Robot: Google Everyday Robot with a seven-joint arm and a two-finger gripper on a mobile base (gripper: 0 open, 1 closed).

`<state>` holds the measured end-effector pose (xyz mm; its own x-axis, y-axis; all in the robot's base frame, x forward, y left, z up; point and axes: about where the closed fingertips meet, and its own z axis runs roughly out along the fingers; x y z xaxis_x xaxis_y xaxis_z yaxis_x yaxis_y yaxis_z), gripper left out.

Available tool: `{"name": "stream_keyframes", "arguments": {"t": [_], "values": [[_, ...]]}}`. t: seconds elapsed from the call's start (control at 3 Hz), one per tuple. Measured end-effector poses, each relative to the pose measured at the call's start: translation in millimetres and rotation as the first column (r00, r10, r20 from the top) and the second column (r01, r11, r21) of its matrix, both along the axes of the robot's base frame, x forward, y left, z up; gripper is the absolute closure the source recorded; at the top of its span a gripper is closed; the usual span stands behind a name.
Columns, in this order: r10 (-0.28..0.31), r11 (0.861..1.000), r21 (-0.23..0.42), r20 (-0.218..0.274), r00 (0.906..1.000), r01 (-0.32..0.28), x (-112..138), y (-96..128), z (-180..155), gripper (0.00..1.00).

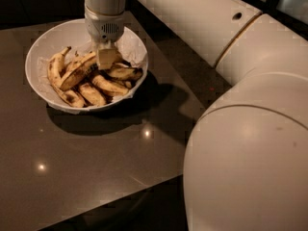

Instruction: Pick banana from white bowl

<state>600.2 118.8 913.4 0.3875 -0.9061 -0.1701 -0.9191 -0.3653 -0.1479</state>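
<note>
The white bowl stands on the dark table at the upper left, lined with crinkled white paper and holding several brown-spotted bananas. The banana, the longest one, lies diagonally across the pile, its upper end reaching up to my gripper. My gripper hangs straight down from the arm into the bowl's right half, just above the pile and at the long banana's upper end. Whether it touches that banana is hidden by the gripper's own body.
The dark glossy table extends in front of the bowl, with its front edge running diagonally at the lower right. My large white arm fills the right side of the view. The bowl casts a shadow to its right.
</note>
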Motion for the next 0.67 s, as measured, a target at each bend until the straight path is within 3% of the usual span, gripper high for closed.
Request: {"name": "stream_keyframes", "arguments": {"t": [0.33,0.67], "values": [[0.0,1.0,0.0,0.0,1.0,0.0,0.0,0.0,0.0,1.0],[-0.004,1.0,0.015,0.009,0.9999,0.004,4.5,4.6,0.0,1.0]]}}
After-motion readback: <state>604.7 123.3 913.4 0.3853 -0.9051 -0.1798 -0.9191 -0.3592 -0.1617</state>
